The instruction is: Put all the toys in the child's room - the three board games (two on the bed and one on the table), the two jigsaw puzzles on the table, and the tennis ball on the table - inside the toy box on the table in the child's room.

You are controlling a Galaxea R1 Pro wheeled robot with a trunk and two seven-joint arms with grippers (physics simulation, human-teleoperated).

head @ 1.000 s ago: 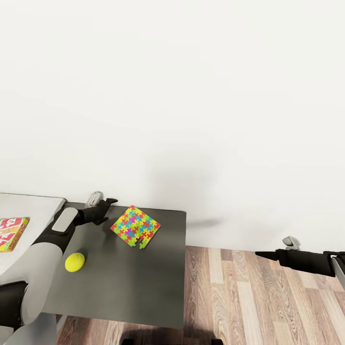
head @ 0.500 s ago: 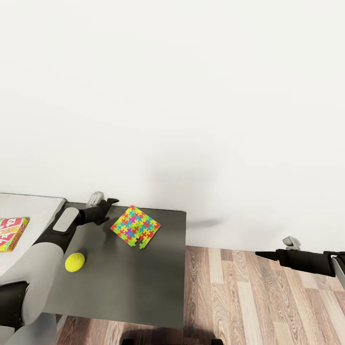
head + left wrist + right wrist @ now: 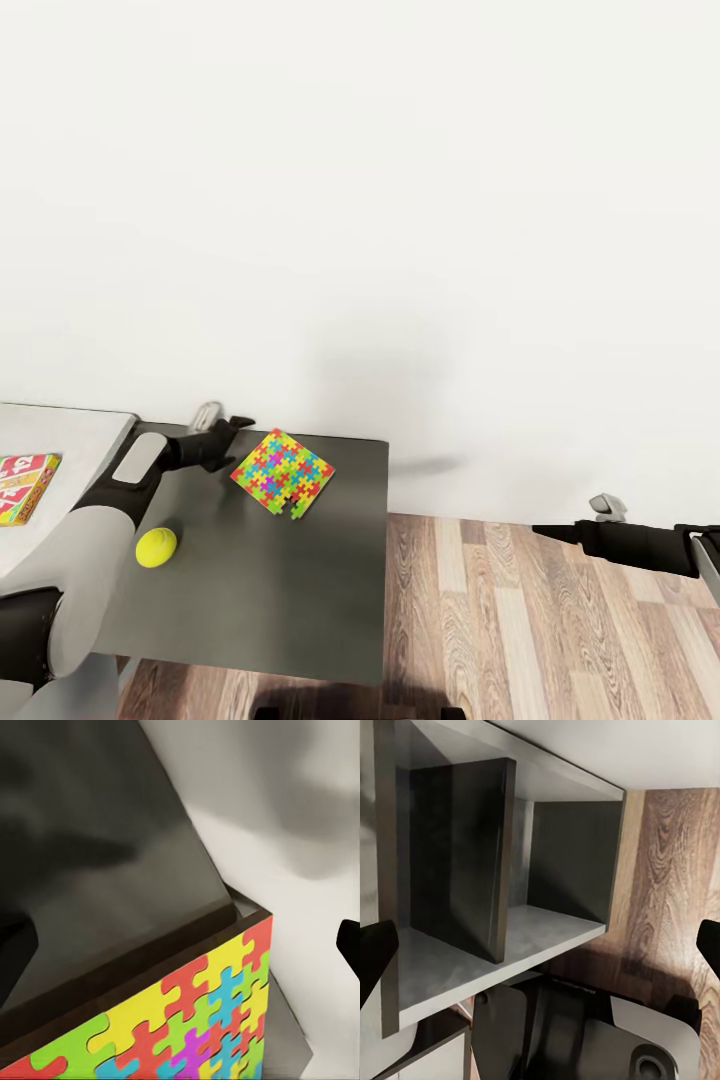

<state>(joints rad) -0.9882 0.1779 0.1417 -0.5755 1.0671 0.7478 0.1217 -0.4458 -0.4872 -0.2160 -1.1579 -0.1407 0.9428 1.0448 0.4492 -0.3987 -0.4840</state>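
Your tennis ball sits on the dark wing of the desk, near its left edge. Farther back, one jigsaw puzzle lies flat near the rear edge. Your left gripper hovers just beside its left corner, fingers spread. On the light wing, a board game shows. Right gripper hangs over the floor; fingers spread.

The dark worktop lies bare in front of the jigsaw puzzle and right of the tennis ball. The white wall closes off the far edge, just behind the left hand.
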